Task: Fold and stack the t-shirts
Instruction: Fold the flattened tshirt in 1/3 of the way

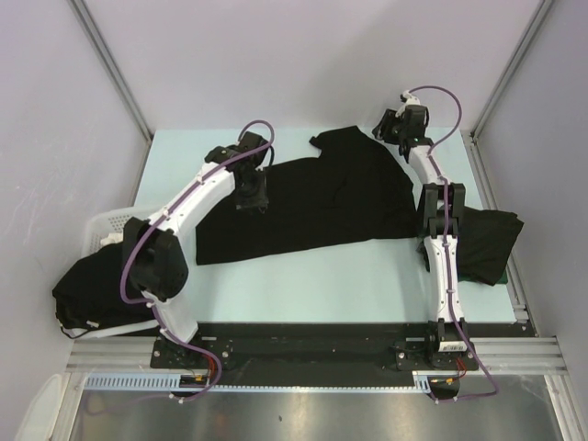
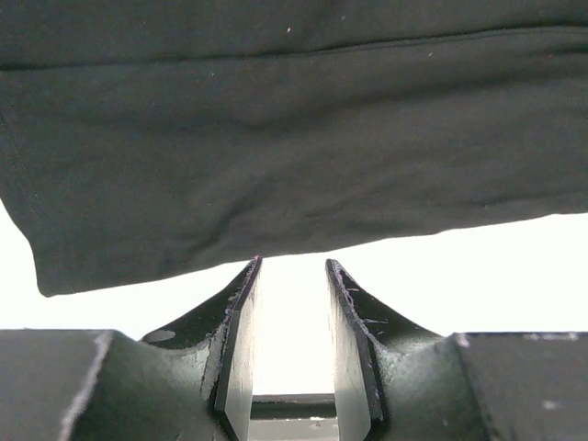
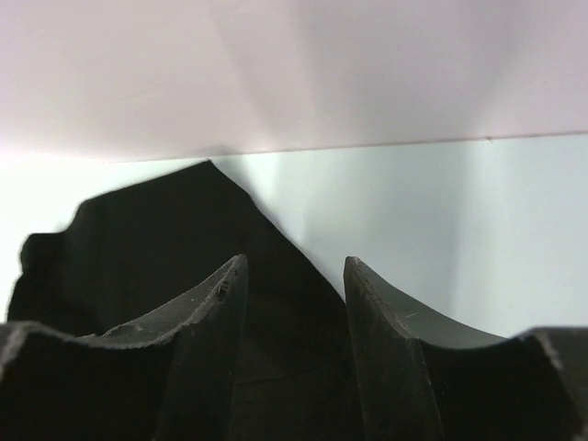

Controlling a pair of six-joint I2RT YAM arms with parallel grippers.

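A black t-shirt (image 1: 312,207) lies spread across the middle of the table. My left gripper (image 1: 252,197) hangs over its left part; in the left wrist view the gripper (image 2: 293,266) is open and empty, its tips just short of the shirt's hem (image 2: 276,165). My right gripper (image 1: 397,129) is at the shirt's far right corner; in the right wrist view the gripper (image 3: 294,266) is open with the black cloth (image 3: 165,248) between and below the fingers. A second black shirt (image 1: 487,243) lies folded at the right edge. A third (image 1: 92,294) lies heaped in the basket at left.
A white slotted plastic basket (image 1: 103,230) stands at the left edge of the table. Grey walls with metal frame posts enclose the pale green table (image 1: 322,285) on three sides. A metal rail (image 1: 312,354) carries both arm bases at the near edge.
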